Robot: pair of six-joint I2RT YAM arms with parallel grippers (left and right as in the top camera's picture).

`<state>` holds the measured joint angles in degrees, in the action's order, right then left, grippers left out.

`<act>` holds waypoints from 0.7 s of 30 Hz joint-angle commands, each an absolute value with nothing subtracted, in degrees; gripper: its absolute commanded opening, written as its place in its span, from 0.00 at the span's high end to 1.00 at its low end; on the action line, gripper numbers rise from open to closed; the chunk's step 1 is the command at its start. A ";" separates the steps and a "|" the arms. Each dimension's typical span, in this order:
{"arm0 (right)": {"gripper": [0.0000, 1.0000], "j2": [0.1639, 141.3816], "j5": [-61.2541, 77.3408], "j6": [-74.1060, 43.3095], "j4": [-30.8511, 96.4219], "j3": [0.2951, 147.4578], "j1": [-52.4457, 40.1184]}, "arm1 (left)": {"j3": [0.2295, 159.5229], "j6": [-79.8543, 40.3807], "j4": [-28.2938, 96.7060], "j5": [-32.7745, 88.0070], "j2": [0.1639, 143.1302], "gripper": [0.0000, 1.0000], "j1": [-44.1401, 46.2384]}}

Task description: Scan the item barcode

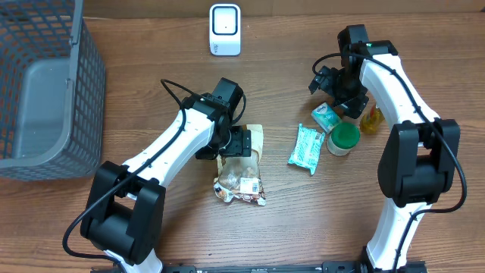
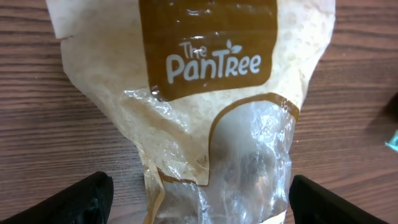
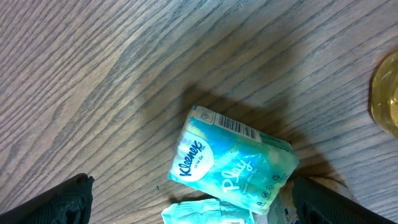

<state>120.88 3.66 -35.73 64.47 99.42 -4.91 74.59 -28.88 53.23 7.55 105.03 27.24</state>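
Two sets of fingers, both spread wide and clamped on nothing. Hovering low over the snack bag [image 2: 205, 93]: the left gripper [image 2: 199, 208], its dark fingertips [image 2: 81, 199] flanking the crinkled clear end with no visible contact. Lies flat on the table [image 1: 303, 227] near the middle, that bag, well apart from the white scanner [image 1: 225, 29] at the far edge. Shows the brand panel on its upturned face, and a white barcode sticker near the clear end. Poised above a Kleenex pack [image 3: 230, 165]: the right gripper [image 3: 199, 208], with the pack's barcode [image 3: 233, 126] facing up, near a green-lidded jar [image 1: 343, 138] and a yellow bottle [image 1: 370, 119]. Looks like the reach-and-grasp step, scan not yet begun. Several likely ways to fail from here, by judgement only: pinching just the slack clear film and losing the bag on the lift; closing off-centre and crushing the contents; presenting the underside to the scanner instead of the code side, hence no read; glare off the glossy wrap masking the code. Also some chance of the arms crowding each other on a shared run toward the scanner.
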 commanded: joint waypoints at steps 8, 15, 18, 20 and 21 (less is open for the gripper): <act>0.00 119.63 3.73 -35.51 64.29 100.95 -4.69 | 75.16 -31.97 52.03 2.74 105.67 0.09 28.42; 0.00 119.63 3.73 -35.51 64.29 100.95 -4.69 | 75.16 -31.94 50.81 0.30 105.67 0.13 30.39; 0.00 119.63 3.73 -35.51 64.29 100.95 -4.69 | 75.13 -31.97 50.92 -2.13 105.67 0.13 30.79; 0.00 119.63 3.73 -35.51 64.29 100.95 -4.69 | 75.13 -31.94 50.98 -3.18 105.67 0.13 30.81; 0.00 119.63 3.73 -35.51 64.29 100.95 -4.69 | 75.07 -31.92 50.92 -3.64 105.67 0.13 30.81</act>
<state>120.88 3.66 -35.75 64.47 99.42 -4.91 74.59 -31.42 50.98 -0.03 105.03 30.41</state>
